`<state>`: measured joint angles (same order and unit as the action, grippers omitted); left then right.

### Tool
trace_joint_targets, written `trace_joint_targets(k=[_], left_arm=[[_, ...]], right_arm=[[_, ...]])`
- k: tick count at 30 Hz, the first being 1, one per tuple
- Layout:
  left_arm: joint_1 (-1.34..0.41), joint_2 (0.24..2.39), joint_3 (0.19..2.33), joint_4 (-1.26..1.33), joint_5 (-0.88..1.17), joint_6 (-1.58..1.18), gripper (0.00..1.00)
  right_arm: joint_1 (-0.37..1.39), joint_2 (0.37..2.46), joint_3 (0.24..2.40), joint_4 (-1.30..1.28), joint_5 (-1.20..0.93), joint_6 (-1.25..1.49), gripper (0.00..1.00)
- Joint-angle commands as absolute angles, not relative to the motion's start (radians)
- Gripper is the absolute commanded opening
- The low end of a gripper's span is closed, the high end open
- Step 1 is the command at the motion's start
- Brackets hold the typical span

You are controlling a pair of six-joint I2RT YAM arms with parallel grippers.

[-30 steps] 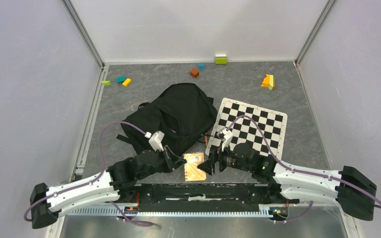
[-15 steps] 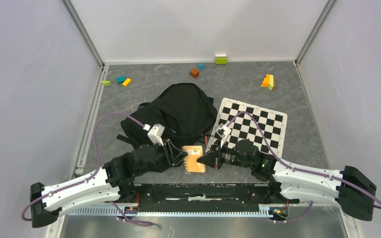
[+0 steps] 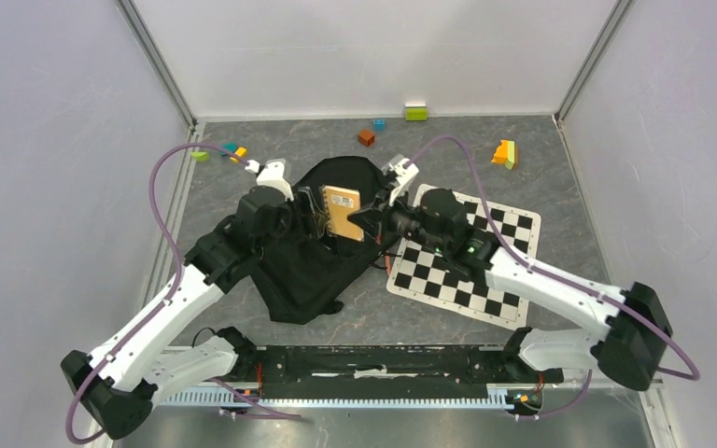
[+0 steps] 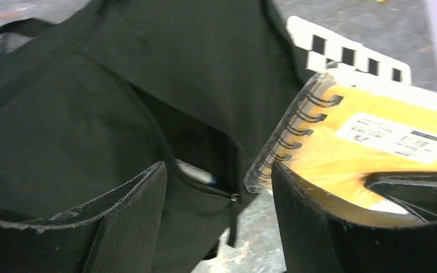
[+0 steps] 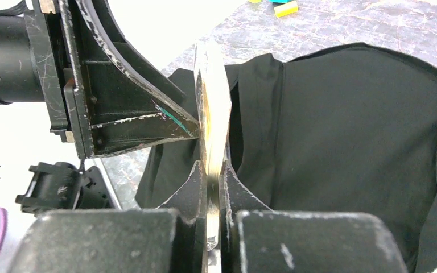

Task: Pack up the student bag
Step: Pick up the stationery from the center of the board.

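Student bag (image 3: 308, 271) lies slumped in the middle of the bench (image 3: 579, 187), its black fabric spread flat and a zip pocket gaping on its upper face; in the left wrist view the bag (image 4: 91, 102) fills most of the frame, and a small white-and-blue thing, too blurred to name, shows inside that pocket. Above the bag's far half hangs an orange spiral notebook (image 3: 341, 207), upright on its edge. The right tool (image 3: 359, 221) has it pinched: in the right wrist view the two fingers (image 5: 196, 182) are pressed flat against either face of the notebook (image 5: 213, 114), with the bag (image 5: 347, 125) below. The left tool (image 3: 313, 213) is on the notebook's other side, its jaws spread wide with nothing between them (image 4: 219, 170); one finger is close against the notebook's (image 4: 375, 148) spiral edge, and contact cannot be judged. A checkered board (image 3: 485, 261) lies flat, touching the bag on the right arm's side. Beyond the bag, near the back wall, are scattered small coloured blocks (image 3: 366, 137).
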<state>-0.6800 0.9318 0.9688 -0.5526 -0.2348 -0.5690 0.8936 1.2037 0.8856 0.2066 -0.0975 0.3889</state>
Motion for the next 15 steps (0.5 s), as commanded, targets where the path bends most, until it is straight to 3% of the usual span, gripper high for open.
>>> trace_joint_targets(k=[1, 15], left_arm=[[-0.58, 0.991, 1.032, -0.666, -0.237, -0.449, 0.75], [-0.532, 1.119, 0.999, -0.575, -0.194, -0.45, 0.75]], right_arm=[[0.879, 1.322, 1.014, 0.212, -0.131, 0.286, 0.0], [0.853, 1.494, 1.125, 0.172, -0.183, 0.245, 0.0]])
